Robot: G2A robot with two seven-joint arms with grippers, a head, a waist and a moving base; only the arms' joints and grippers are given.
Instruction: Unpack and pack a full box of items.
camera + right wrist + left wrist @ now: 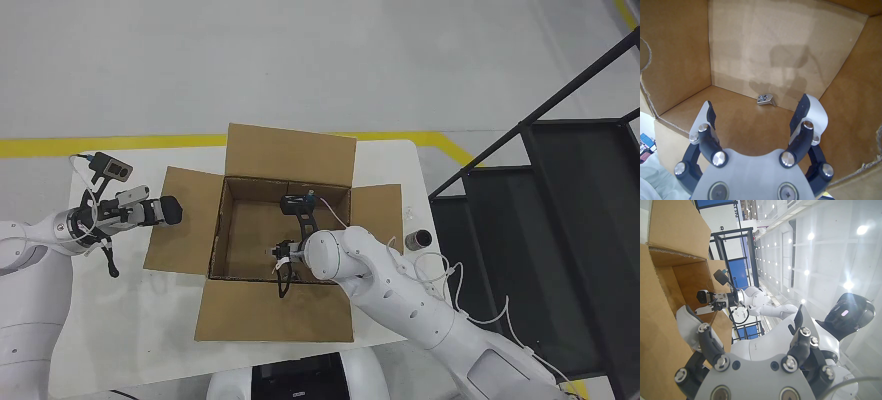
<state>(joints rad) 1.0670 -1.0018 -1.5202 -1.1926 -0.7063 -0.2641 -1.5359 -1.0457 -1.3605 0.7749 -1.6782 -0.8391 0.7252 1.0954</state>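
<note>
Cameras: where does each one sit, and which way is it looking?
Top view: above the arms, looking down at the table and open box; both arms show.
Left wrist view: on the left wrist, looking past the open left claw at the box, the right claw and the robot's head.
Right wrist view: on the right wrist, looking past the open right claw into the box at a metal part.
Shared: top and left wrist views both show the box and right claw.

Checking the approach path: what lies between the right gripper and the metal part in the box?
Only bare cardboard box floor, as the right wrist view shows, separates the open right gripper from the metal part.
</note>
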